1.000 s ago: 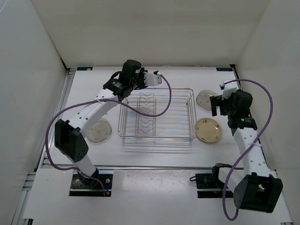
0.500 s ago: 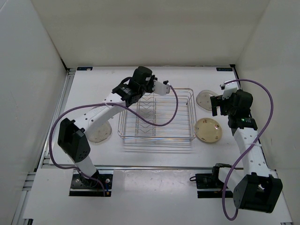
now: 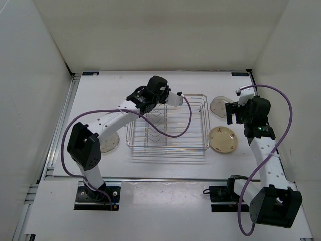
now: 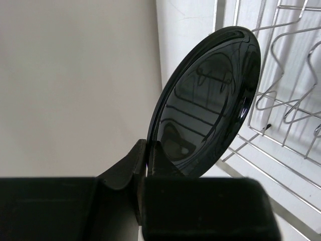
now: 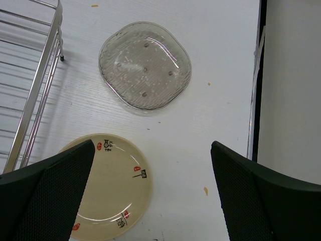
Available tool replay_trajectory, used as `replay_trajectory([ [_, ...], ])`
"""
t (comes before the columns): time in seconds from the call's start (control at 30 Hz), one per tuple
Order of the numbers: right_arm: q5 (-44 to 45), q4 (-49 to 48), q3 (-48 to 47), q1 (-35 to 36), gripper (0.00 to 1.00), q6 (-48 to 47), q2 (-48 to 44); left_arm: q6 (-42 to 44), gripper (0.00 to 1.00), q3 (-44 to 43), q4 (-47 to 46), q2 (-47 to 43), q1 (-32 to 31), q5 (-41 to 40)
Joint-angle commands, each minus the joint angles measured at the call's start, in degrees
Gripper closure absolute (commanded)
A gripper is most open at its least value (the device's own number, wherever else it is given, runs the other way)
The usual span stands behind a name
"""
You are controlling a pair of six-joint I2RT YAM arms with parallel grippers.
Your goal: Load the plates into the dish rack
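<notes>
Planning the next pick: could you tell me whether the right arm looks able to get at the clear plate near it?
Probably yes: its jaws stand open close above that clear plate, which lies flat, uncovered.

The dish rack (image 3: 167, 125) is open from above, with only its central zigzag prongs (image 3: 156, 120) rising inside. Over its far-left corner, the left end effector (image 4: 146, 156) and the black plate (image 4: 205, 100) clamped in it fill the space. The left arm (image 3: 113, 120) crosses the rack's left side. Right of the rack, a clear plate (image 3: 219, 106) and a cream plate (image 3: 222, 139) occupy the surface (image 3: 170, 166), with the wide-spread right end effector (image 3: 231, 113) above them.
</notes>
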State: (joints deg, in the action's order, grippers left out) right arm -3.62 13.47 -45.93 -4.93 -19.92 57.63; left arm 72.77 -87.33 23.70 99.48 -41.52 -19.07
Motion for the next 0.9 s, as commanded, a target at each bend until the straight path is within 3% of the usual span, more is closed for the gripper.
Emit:
replay_trajectory([
  [0.0,-0.6,-1.2,0.5,-0.3,0.0,0.4,-0.6,0.5,0.9,0.2,-2.4,-0.4,-0.6,-0.9],
  [0.87,-1.7,-1.2,0.5,-1.4,0.0,0.9,-1.6,-1.2,0.9,5.3,-3.5,3.3,-2.2,0.3],
])
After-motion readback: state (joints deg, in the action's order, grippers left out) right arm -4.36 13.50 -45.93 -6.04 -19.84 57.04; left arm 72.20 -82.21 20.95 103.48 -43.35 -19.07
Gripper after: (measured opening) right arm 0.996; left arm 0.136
